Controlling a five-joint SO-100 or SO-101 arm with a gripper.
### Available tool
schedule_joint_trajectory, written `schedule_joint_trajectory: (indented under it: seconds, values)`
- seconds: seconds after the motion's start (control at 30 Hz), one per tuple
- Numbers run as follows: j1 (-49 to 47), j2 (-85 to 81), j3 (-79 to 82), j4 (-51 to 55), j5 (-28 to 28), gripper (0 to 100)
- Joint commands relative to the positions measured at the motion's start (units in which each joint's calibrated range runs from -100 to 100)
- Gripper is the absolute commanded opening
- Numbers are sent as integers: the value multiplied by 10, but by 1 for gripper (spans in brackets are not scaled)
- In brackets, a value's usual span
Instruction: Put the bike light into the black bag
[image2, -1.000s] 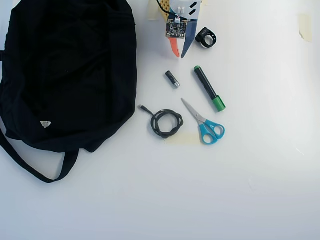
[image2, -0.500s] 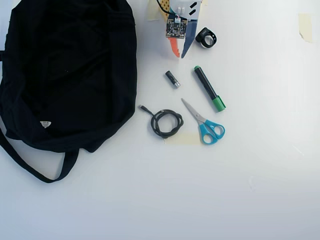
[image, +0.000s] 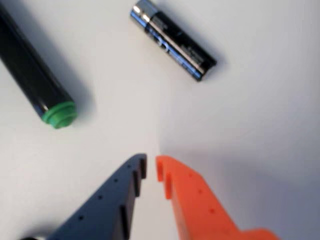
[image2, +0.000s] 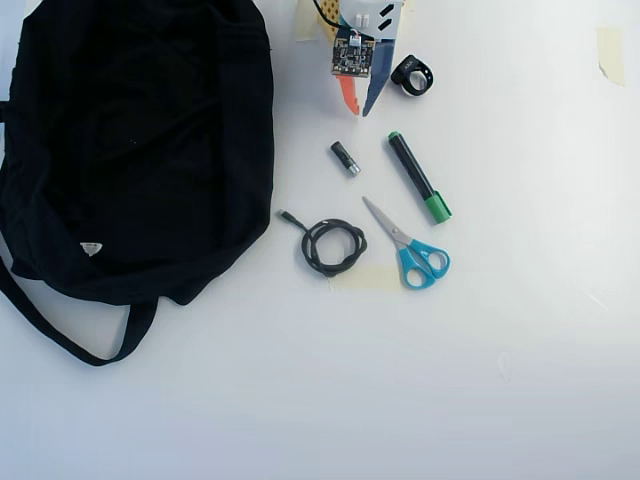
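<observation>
Jaws of gripper (image: 151, 166) almost shut, nothing between them, tips just below middle of wrist view. Rubbery ring bike light (image2: 412, 76) sat just right of gripper. Floppy black bag (image2: 130, 150) far left, edge cropped.

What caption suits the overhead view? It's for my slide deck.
Gripper nearly closed and empty beside the bike light, black bag waiting at left.
</observation>
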Motion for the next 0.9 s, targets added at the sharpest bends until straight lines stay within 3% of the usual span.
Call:
schedule_joint_trajectory:
  seconds: [0.0, 0.27, 0.87]
  values:
    - [2, -5, 18, 5, 0, 2]
    - [-101, -5, 18, -24, 4, 2]
    - [-100, -6, 18, -24, 4, 2]
